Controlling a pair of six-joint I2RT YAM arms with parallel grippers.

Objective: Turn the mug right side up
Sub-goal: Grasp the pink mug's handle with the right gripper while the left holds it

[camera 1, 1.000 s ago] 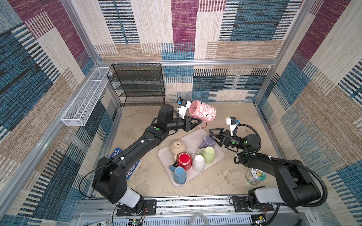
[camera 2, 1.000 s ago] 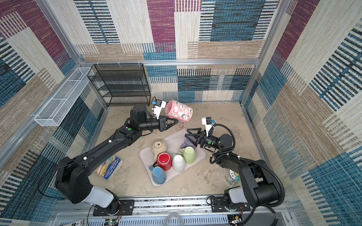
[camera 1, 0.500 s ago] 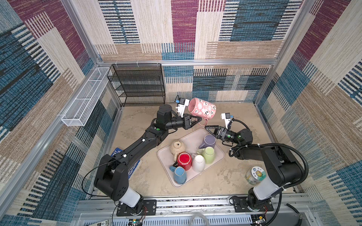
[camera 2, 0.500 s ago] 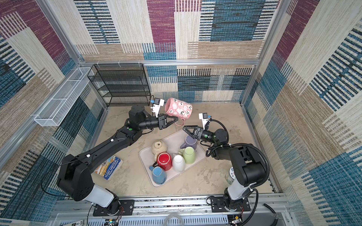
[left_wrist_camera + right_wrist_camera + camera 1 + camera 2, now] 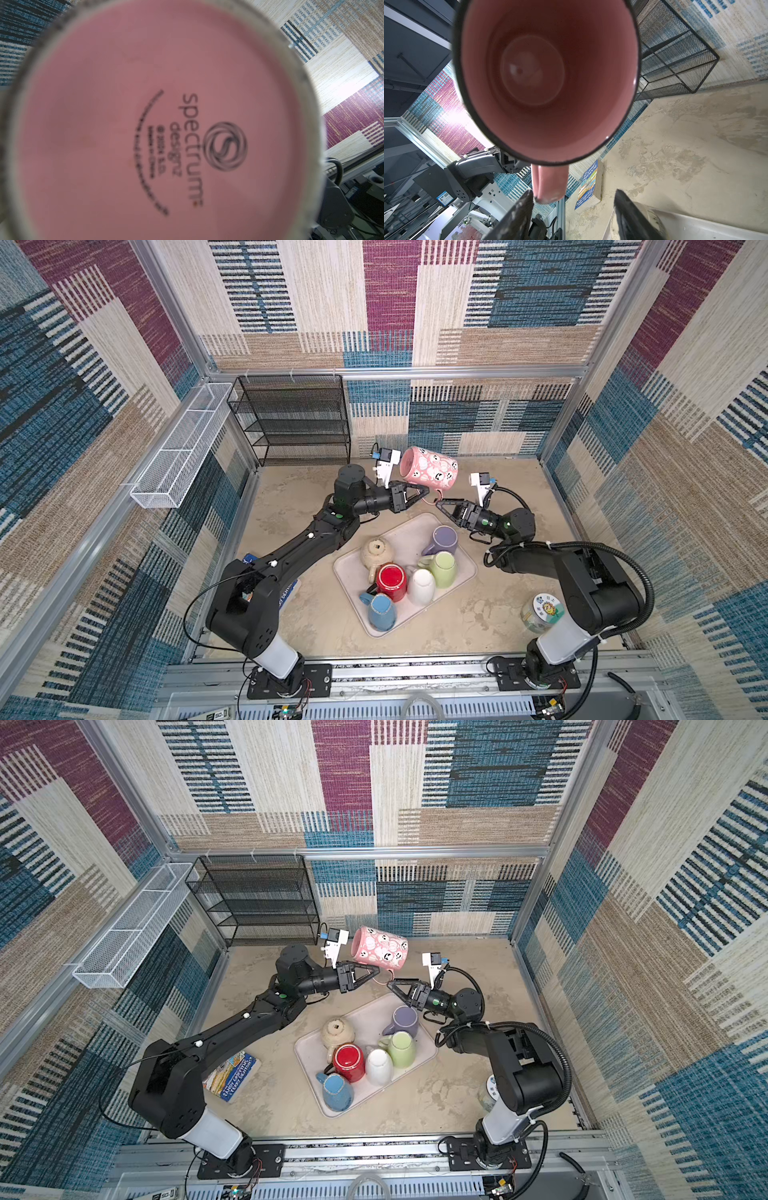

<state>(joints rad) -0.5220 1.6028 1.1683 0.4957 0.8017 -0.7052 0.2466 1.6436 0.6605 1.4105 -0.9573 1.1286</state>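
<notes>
1. Tabletop point(image 5: 519, 472): bare surface lies beyond and to either side of both grippers. In my judgement this is the safest landing zone for the final set-down.
2. Tray point(image 5: 405, 536): it sits below the grippers, on their near side, and is crowded with other mugs. Do not lower the load over it, because a slip there would likely strike crockery.
3. Pink mug point(image 5: 430, 467): it is airborne and lying on its side, just above the left gripper point(image 5: 417, 492). Its base point(image 5: 166, 124) faces back toward that gripper's wrist. Its mouth point(image 5: 546, 79) faces the right gripper point(image 5: 444, 504). The turn looks roughly half done, and the remaining rotation should bring the mouth upward.
4. Left gripper: clamped on the mug's handle and the only support. Hold this clamp until a second grip is confirmed.
5. Right gripper: jaws apart, holding nothing, with its tips just short of the left gripper's tips. Advance slowly — the two sets of fingers are close enough to collide.
6. Handle point(image 5: 550, 182): its lower end sits just beside one finger point(image 5: 521, 212) of the right gripper, and contact cannot be determined. Centre the handle between the fingers before closing, since an off-centre pinch would probably twist the mug.
</notes>
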